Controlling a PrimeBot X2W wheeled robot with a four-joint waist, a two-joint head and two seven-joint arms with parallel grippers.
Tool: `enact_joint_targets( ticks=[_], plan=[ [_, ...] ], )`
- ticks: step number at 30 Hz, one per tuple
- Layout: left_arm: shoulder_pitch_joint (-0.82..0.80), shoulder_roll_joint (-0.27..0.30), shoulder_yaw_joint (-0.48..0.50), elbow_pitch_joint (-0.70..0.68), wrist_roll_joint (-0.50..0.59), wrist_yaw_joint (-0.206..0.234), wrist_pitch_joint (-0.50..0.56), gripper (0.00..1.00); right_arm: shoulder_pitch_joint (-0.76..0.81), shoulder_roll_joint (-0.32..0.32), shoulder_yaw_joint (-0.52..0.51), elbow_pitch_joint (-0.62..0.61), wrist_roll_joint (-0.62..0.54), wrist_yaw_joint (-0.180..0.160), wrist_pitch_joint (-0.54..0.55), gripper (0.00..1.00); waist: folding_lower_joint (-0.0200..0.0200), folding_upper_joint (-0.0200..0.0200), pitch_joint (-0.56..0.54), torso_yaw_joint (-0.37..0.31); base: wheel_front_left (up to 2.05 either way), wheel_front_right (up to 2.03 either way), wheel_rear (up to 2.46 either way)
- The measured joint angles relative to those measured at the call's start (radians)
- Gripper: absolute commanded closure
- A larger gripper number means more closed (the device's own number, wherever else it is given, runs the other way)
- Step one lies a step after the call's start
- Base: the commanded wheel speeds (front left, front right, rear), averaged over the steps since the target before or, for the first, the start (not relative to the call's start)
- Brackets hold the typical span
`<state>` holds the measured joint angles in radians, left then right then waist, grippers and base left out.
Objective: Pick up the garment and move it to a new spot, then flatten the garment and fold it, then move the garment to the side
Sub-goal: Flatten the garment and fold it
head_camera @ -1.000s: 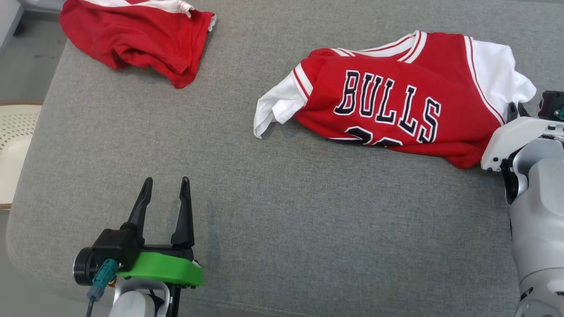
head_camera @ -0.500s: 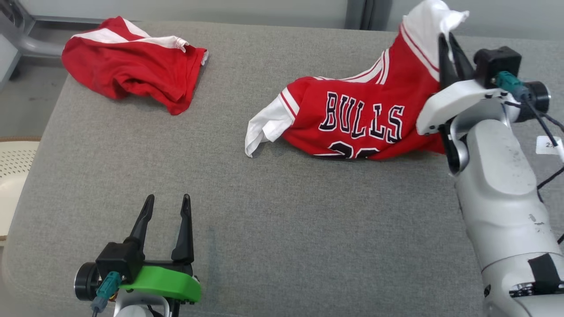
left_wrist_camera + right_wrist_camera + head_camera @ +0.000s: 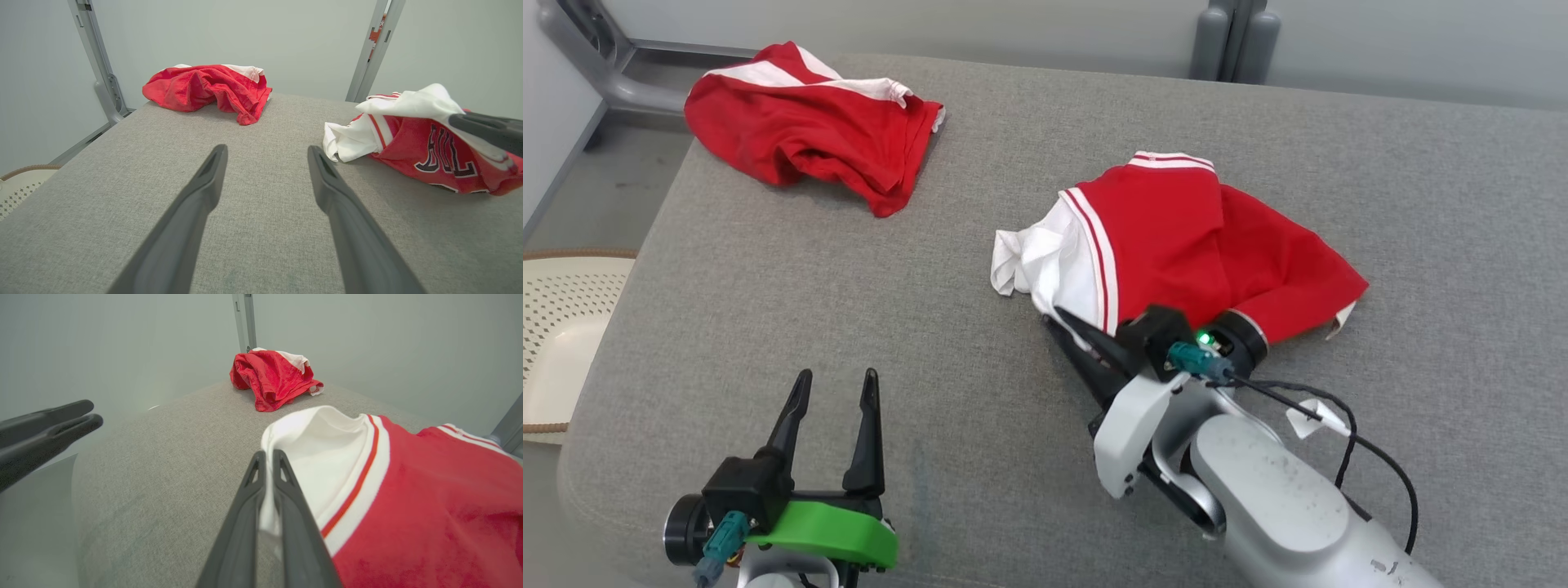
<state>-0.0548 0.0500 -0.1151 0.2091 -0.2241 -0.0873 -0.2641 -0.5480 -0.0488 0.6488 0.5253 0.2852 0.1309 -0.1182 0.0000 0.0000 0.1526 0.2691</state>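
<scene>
The right claw [image 3: 1055,316] pinches a white edge of the jersey [image 3: 1176,245] (red, white-trimmed), which lies heaped on the cushion [image 3: 931,327] just beyond its tips. The left claw [image 3: 833,384] gapes empty, well apart from it.

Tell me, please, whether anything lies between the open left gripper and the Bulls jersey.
Nothing visible does: bare grey fabric surface separates the left gripper from the jersey, which the right gripper pinches. The other red garment lies at the far corner, off that line.
</scene>
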Motion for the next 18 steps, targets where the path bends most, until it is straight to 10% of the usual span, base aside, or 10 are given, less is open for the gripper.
enact_joint_targets(
  ticks=[13,14,16,18],
  plan=[
    [0.001,0.0,0.006,-0.007,-0.011,0.014,0.0,0.0,0.094,-0.001,0.196,0.016,0.052,0.0,0.044,1.0,0.0,0.0,0.009,-0.01,0.0,0.0,0.0],
    [0.001,0.0,0.006,-0.007,-0.011,0.014,0.0,0.0,0.097,-0.001,0.204,0.016,0.057,0.0,0.043,0.8,0.0,0.0,0.008,-0.014,0.0,0.0,0.0],
    [0.001,0.0,0.007,-0.006,-0.011,0.014,0.0,0.0,0.099,-0.001,0.218,0.014,0.066,0.0,0.036,0.0,0.0,0.0,0.006,-0.023,0.0,0.0,0.0],
    [0.001,0.0,0.009,-0.004,-0.011,0.014,0.0,0.0,0.105,0.0,0.22,0.013,0.077,0.0,0.025,0.0,0.0,0.0,0.003,-0.033,0.0,0.0,0.0]
  ],
)
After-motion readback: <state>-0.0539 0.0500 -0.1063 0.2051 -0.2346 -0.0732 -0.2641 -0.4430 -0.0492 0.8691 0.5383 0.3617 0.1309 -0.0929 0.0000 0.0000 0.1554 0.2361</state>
